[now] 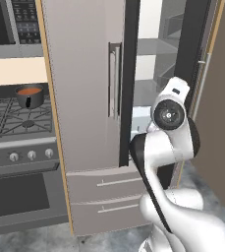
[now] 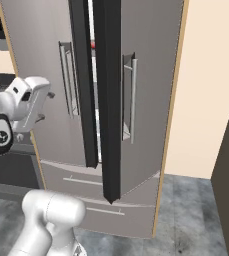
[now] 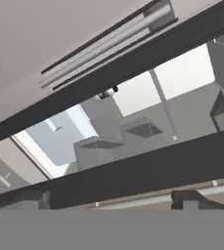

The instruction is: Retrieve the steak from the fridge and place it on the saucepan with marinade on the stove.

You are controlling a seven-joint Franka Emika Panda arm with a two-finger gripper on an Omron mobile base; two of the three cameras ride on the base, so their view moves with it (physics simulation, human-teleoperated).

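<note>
The fridge (image 1: 84, 88) stands right of the stove (image 1: 15, 123). Its left door is closed and its right door (image 2: 136, 100) hangs ajar, showing grey inner shelves (image 1: 153, 74). On the stove's back grate sits the saucepan (image 1: 29, 96) with orange-red liquid in it. My gripper (image 2: 46, 106) is open and holds nothing, in front of the left door and pointing at the fridge. In the hand view my gripper (image 3: 114, 197) looks through the gap between the doors at grey bins (image 3: 96, 149). The steak is not made out; a red sliver (image 2: 92, 45) shows high in the gap.
The left door's bar handle (image 1: 115, 81) and the right door's handle (image 2: 129, 97) stand close to the gap. Two drawers (image 1: 109, 194) lie below the doors. A tan wall (image 2: 206, 85) lies right of the fridge. A microwave (image 1: 11, 22) hangs over the stove.
</note>
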